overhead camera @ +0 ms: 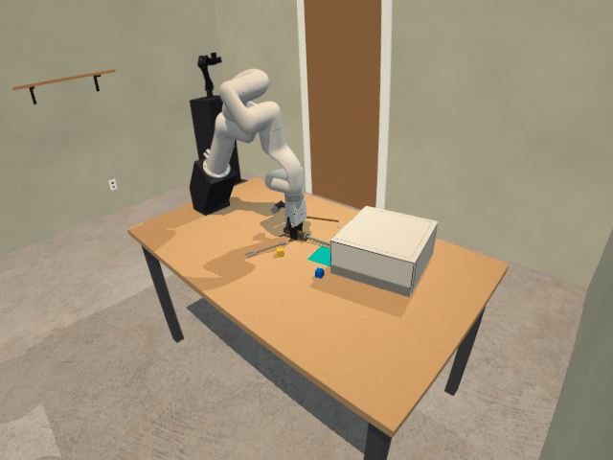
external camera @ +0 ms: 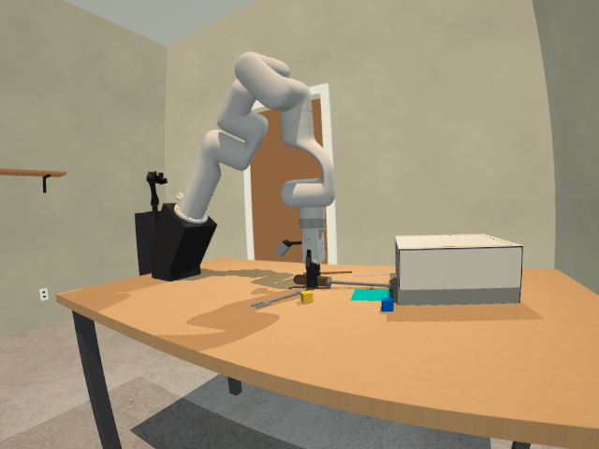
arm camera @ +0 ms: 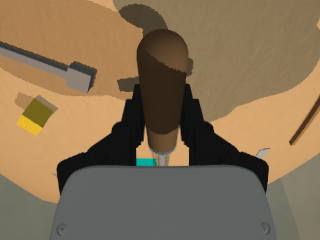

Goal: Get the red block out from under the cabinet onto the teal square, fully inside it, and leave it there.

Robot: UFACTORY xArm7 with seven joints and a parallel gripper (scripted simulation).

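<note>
My gripper (overhead camera: 296, 236) (external camera: 312, 282) (arm camera: 162, 96) is shut on the brown wooden handle (arm camera: 162, 90) of a tool, low over the table. The tool's grey metal shaft (overhead camera: 317, 241) (external camera: 360, 282) (arm camera: 162, 160) points toward the cabinet (overhead camera: 371, 262) (external camera: 457, 267), and its far end is hidden at the cabinet. The teal square (overhead camera: 319, 256) (external camera: 368, 295) (arm camera: 145, 162) lies beside the cabinet's left side, below the line of the shaft in the top and exterior views. The red block is not visible in any view.
A blue block (overhead camera: 319, 272) (external camera: 387, 304) stands near the teal square. A yellow block (overhead camera: 280, 251) (external camera: 306, 296) (arm camera: 36, 116) stands near a grey wrench-like tool (overhead camera: 264, 248) (external camera: 275, 299) (arm camera: 79, 77). A thin brown stick (overhead camera: 324, 218) (external camera: 338, 272) (arm camera: 306, 120) lies behind the gripper.
</note>
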